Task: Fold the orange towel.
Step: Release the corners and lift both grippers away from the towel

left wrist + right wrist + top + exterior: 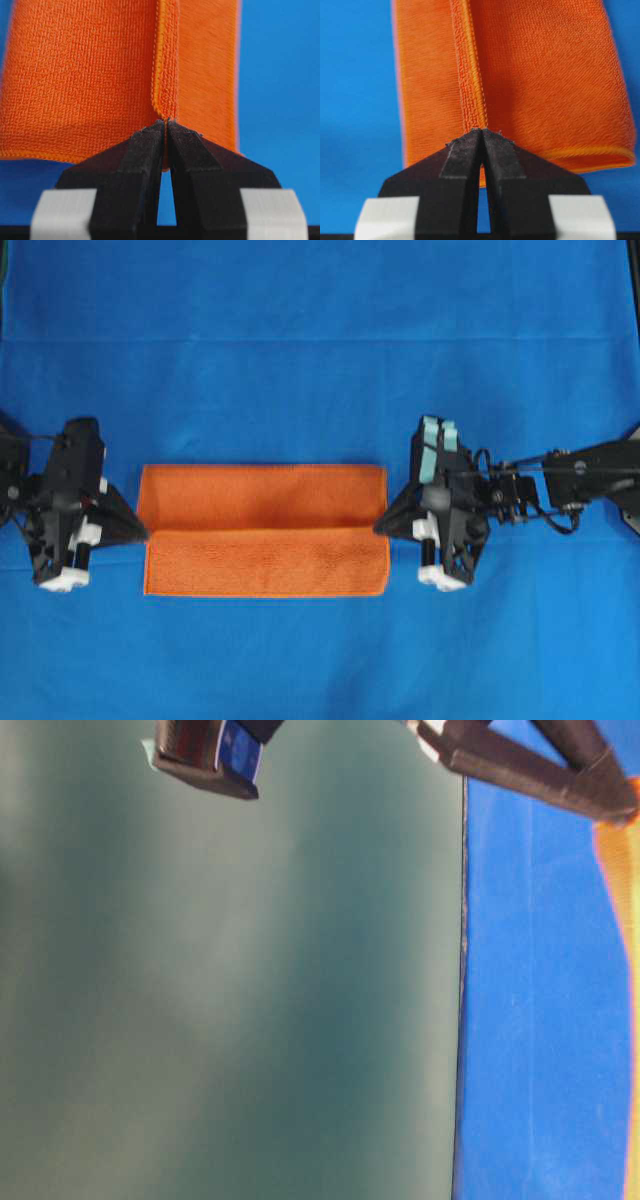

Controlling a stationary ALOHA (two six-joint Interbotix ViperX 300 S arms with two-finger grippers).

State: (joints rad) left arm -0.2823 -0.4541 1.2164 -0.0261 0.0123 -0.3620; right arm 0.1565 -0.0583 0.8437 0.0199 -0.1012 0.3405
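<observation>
Both claws, left (pixel 165 125) and right (pixel 481 132), pinch the orange towel (pixel 264 530)'s hem.

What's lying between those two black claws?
The orange towel, partly folded, spans the whole stretch between the left gripper and the right gripper; each is shut on a hem end. The overhead view shows it.

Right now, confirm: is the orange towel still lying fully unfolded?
No, the orange towel has its far half doubled over, its hem running along the middle.

No readable text, labels, brands, numbers or signs were found on any surface in the four views.
</observation>
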